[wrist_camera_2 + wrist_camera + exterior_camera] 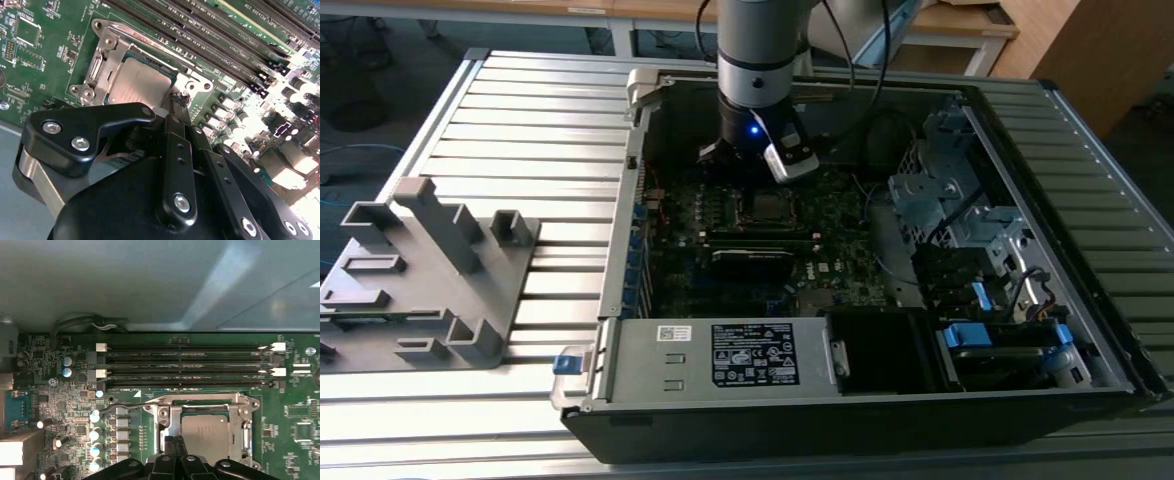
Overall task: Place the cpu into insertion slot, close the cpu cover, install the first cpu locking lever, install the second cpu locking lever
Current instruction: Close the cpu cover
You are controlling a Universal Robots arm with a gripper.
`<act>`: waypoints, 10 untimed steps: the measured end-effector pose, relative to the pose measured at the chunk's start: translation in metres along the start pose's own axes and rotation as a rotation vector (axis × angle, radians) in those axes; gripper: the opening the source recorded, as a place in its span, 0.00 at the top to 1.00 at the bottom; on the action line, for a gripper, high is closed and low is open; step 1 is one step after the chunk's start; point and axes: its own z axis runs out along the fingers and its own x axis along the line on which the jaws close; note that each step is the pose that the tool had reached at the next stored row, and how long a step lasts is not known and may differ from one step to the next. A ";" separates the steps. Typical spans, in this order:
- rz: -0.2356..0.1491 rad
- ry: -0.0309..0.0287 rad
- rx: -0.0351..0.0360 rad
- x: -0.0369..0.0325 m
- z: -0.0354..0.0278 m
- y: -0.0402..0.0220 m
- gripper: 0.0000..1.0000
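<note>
Two black fingers (pixel 172 135) of the gripper (pixel 176 102) are pressed together with nothing between them. Their tips are down at one edge of the insertion slot (pixel 765 208), near the middle of the circuit board (pixel 65 390). Closed like this they make one narrow point, probably suited to pushing thin metal rather than grasping.

The cpu (pixel 140 85) lies flat in the slot, and the cpu cover (pixel 106 50) appears to be down around it, so the frame would keep the chip seated. A thin wire lever (pixel 125 406) juts out from the frame's corner and looks unlatched.

Beyond are the long memory slots (pixel 190 365), with tiny white lettering beside them. A printed label (pixel 754 352) sits on the power supply at the case's near edge; I leave both unread.
</note>
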 end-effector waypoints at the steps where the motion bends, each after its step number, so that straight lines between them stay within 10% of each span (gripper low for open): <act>1: 0.000 0.0001 0.0002 0.0000 0.0000 0.0000 0.89; 10: 0.000 0.0000 0.0002 0.0014 0.0056 -0.0001 0.89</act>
